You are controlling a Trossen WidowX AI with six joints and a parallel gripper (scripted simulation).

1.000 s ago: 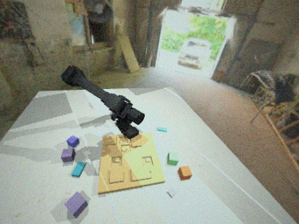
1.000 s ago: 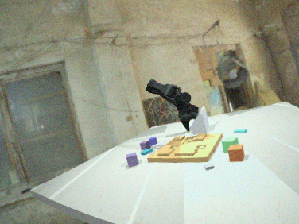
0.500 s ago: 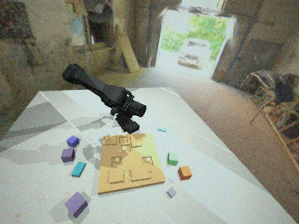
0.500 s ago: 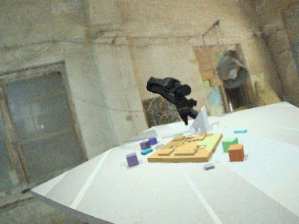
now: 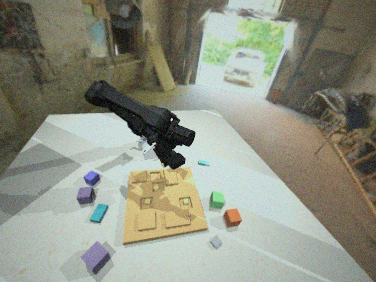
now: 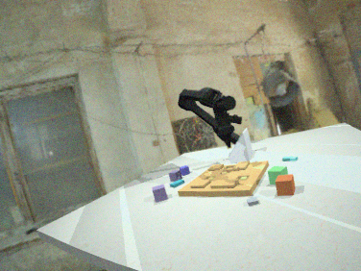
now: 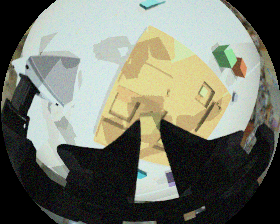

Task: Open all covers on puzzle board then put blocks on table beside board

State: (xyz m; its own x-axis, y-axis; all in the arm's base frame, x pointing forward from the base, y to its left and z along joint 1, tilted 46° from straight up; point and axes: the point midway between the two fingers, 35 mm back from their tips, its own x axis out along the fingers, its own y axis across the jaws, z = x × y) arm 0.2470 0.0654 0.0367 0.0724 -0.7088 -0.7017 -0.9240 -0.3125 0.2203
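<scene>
The wooden puzzle board [image 5: 129,220] [image 6: 216,193] [image 7: 192,65] lies flat, with several raised tan covers and small square wells. Two front covers [image 5: 146,221] [image 5: 177,220] lie near its front edge. One well [image 5: 185,201] [image 7: 204,91] at the right and one well [image 5: 146,201] at the left show open with pale floors; whether they are empty is hard to tell. My gripper [image 5: 173,162] [image 6: 229,145] [image 7: 149,123] is above the board's back part, tilted, shut on a small olive-yellow block that shows dimly between the fingertips in the wrist view. The fingers hide some of the board.
Left of the board are a blue block [image 5: 91,178], two purple blocks [image 5: 85,195] [image 5: 96,257] and a teal slab [image 5: 99,213]. Right are a green block [image 5: 217,200], an orange block [image 5: 233,217] and a grey piece [image 5: 215,241]. Behind are another teal slab [image 5: 203,163] and a grey-white wedge [image 6: 242,149].
</scene>
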